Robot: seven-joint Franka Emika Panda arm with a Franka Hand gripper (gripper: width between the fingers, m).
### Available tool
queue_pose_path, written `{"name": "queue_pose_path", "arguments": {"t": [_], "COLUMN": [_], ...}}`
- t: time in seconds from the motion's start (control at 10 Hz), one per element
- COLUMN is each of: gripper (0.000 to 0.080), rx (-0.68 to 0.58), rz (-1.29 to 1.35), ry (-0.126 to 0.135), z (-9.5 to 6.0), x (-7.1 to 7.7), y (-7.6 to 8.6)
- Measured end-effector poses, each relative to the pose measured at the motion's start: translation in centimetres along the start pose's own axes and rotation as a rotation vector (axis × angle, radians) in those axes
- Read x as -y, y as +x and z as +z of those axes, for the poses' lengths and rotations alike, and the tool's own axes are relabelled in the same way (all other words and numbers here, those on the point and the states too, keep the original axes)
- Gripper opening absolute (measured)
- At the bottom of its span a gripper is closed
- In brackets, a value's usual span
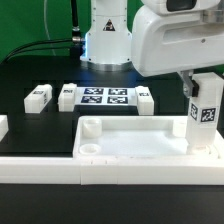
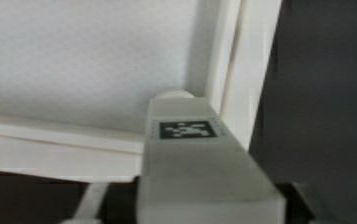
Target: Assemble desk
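A leg [image 1: 206,112] stands upright at the tabletop's [image 1: 135,121] corner. The gripper's [image 1: 199,86] jaws flank it. Whether they clamp it, I cannot tell.

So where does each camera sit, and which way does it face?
Exterior view: off the arm, facing the base across the table, slightly downward; sees tabletop, loose legs, marker board; arm and claw show at its right.
Wrist view: on the wrist, looking down along the upright leg onto the tabletop's corner; both claw fingers visible at the bottom, either side of the leg.
Shared: that leg, the tabletop and the claw.
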State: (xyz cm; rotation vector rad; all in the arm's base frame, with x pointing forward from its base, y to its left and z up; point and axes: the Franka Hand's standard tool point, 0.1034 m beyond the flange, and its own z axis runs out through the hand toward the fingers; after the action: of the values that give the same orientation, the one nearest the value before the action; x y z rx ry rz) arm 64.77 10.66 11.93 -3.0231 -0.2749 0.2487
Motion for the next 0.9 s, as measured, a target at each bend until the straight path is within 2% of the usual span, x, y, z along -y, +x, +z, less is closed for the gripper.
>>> {"name": "queue_pose_path", "arguments": {"t": [0.4,0.6,0.9], "gripper": [0.0287,0.0287,0.0288], "rx": [-0.014,-0.033,-0.064], "rz": [0.045,0.31,0.693], "ry": [-0.002,0.028,0.059], "z": [-0.1,0.05,0.12], "x": [-0.18,-0.13,-0.14], "y": [-0.07,-0.11,-0.06]}}
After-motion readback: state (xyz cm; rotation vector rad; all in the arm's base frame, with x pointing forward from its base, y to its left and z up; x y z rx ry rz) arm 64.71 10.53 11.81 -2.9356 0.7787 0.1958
